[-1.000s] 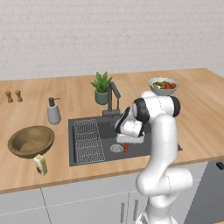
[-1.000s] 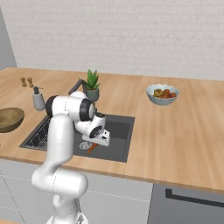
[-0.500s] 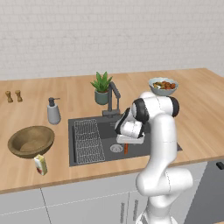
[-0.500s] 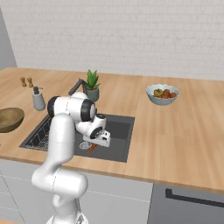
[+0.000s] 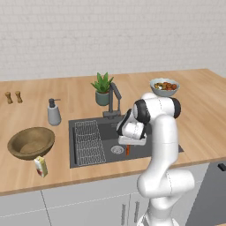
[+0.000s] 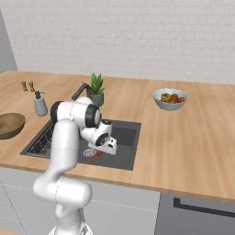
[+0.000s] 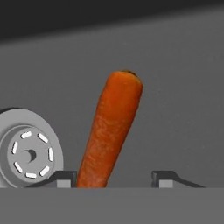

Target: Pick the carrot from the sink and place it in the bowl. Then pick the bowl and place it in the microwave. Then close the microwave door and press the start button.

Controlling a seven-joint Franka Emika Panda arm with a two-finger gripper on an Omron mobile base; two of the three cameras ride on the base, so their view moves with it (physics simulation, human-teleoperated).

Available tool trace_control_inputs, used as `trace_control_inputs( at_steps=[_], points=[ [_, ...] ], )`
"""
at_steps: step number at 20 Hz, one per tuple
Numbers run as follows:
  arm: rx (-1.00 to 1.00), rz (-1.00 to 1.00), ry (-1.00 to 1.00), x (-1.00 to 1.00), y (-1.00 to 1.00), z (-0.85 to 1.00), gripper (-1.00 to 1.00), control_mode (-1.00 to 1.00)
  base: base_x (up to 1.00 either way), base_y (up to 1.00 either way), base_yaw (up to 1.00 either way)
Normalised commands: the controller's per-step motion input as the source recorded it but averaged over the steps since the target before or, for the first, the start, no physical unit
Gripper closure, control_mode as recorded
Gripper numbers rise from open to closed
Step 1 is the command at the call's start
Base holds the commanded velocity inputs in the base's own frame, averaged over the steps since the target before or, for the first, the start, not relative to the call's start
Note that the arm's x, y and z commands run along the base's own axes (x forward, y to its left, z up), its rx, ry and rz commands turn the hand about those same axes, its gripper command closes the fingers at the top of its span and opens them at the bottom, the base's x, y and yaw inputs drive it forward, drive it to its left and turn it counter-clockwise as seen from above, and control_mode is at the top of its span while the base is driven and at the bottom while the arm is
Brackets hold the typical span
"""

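The orange carrot (image 7: 113,127) lies on the floor of the dark grey sink (image 5: 110,131), just right of the round steel drain (image 7: 26,151). My gripper (image 7: 114,177) reaches down into the sink and straddles the carrot's near end. Its left fingertip is close against the carrot and its right fingertip (image 7: 164,178) stands apart from it, so the jaws are open. From the base, the carrot (image 5: 128,150) (image 6: 97,156) peeks out under the hand. The brown wooden bowl (image 5: 31,142) (image 6: 9,125) stands on the counter left of the sink. The microwave and its door are out of view.
A wire rack (image 5: 89,142) fills the sink's left part and a dark faucet (image 5: 114,98) rises behind it. A soap dispenser (image 5: 54,112), a potted plant (image 5: 103,88), a small carton (image 5: 41,166) and a grey-blue bowl of food (image 5: 164,86) stand on the wooden counter.
The fingers have drawn closer together around the carrot. The arm and the carrot have hardly moved.
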Motion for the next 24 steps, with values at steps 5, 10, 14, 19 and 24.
trace_control_inputs(
  at_steps=[5,10,14,19,24],
  points=[
    [0.0,0.0,0.0,0.0,0.0,-0.21,1.0,-1.0,0.0,0.0,0.0],
    [0.0,0.0,0.0,0.0,0.0,-0.06,1.0,-1.0,0.0,0.0,0.0],
    [0.0,0.0,0.0,-0.04,0.0,0.0,1.0,-1.0,0.0,0.0,0.0],
    [0.02,0.0,0.0,-0.28,-0.27,0.17,1.0,-1.0,0.0,0.0,0.0],
    [0.01,0.0,-0.05,-0.35,-0.12,0.68,1.0,-1.0,0.0,0.0,0.0]
  ],
)
